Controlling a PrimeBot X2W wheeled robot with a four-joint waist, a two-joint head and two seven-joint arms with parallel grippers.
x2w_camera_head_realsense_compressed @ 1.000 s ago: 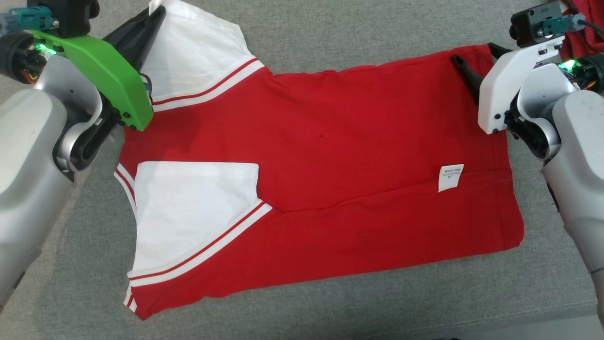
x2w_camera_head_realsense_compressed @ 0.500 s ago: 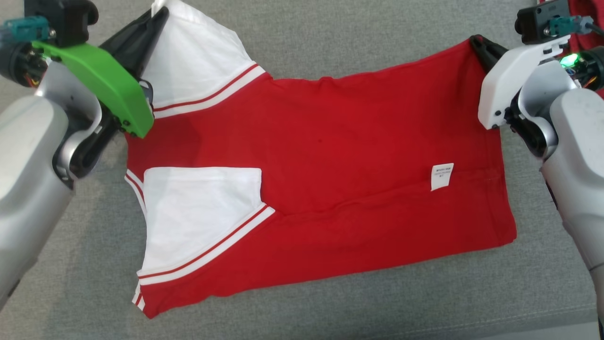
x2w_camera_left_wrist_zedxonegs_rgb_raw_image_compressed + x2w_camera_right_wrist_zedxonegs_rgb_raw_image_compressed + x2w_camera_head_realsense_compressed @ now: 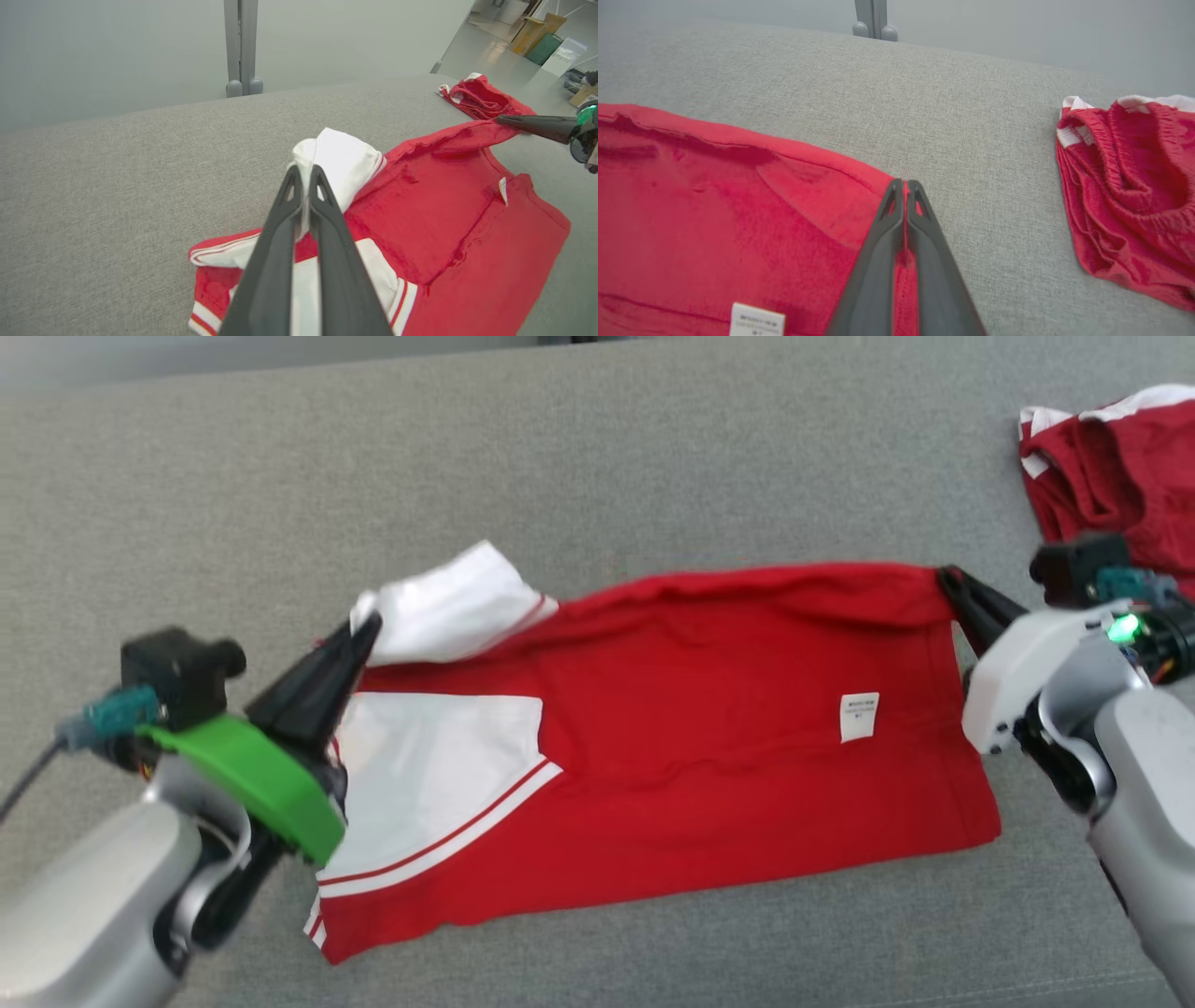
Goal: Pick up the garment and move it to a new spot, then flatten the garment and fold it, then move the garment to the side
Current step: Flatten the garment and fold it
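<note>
**Red T-shirt pinched at 2 far corners on a grey surface**

The red T-shirt [image 3: 672, 709] with white sleeves lies spread across the grey upholstered surface [image 3: 597, 457], its far edge raised off the fabric and sagging between the 2 arms. The left gripper [image 3: 367, 627] has its 2 fingers closed tight on the far white sleeve [image 3: 457, 607], which is so bunched that its outline is hard to read. The right gripper [image 3: 946, 576] is closed on the far red hem corner, and the right wrist view shows a thin strip of cloth between its fingers. The left arm's green cover [image 3: 252, 784] hides the outer edge of the near sleeve [image 3: 439, 765]. The print on the white label [image 3: 859, 716] is too small to read. A second red garment [image 3: 1111, 467] with white trim lies crumpled well apart at the far right, cut off by the frame edge
</note>
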